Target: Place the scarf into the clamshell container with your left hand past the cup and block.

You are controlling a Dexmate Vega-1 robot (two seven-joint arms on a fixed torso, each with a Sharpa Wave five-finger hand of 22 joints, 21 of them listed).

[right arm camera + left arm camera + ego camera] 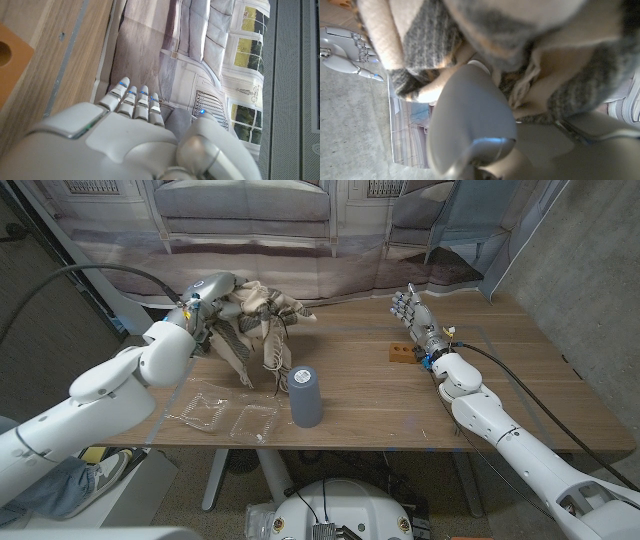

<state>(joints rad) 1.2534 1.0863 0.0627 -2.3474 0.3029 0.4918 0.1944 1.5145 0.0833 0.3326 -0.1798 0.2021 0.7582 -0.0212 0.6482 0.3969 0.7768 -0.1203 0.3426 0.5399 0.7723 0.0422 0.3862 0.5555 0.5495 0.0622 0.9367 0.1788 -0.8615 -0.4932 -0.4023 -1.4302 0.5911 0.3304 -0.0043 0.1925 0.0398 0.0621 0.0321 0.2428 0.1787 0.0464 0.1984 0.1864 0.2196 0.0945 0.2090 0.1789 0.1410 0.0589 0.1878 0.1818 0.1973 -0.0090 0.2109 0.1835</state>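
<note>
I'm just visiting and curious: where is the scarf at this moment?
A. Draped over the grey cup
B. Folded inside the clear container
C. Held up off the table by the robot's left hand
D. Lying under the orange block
C: the left hand grips the scarf, which hangs above the table, behind the cup and clamshell container.

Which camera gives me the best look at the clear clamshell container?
The head view: the clamshell container lies open on the table's near edge, beside the grey cup, below the scarf held by the left hand. Neither wrist view offers a look at it.
</note>
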